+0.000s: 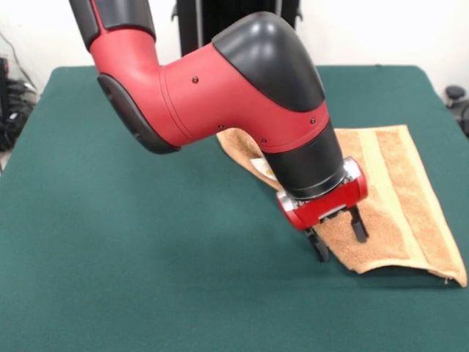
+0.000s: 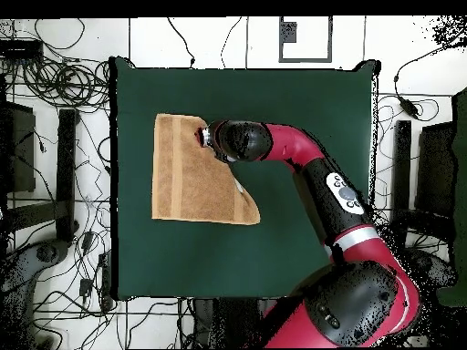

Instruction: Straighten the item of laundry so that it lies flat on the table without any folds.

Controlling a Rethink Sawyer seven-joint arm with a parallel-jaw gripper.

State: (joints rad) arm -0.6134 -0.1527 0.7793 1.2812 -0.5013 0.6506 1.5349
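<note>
**Jaws spread over the towel's folded edge**

My gripper (image 1: 338,239) hangs with its two black fingers (image 1: 358,224) parted, nothing between them. The tips reach down at the slanting edge of the tan-orange towel (image 1: 392,191), close to its near corner in the front view; whether they touch the cloth or hover just above it I cannot tell. Seen from overhead, my gripper (image 2: 204,138) sits over the towel's upper right part, the red wrist and black elbow hiding some of the cloth behind it.

The towel (image 2: 187,178) lies on the dark green table (image 1: 146,279), well toward the table's left edge in the overhead view and nearer its far edge than the edge by my base. It is not a full rectangle: one side runs diagonally from near my gripper down to a rounded corner, as though a corner were folded over. A paler woven band runs along the side by the table's left edge and another near the hem facing my base. In the front view a small white patch (image 1: 261,166) shows on the towel just under my wrist. The near hem lifts slightly off the table, with a shadow beneath it.
</note>
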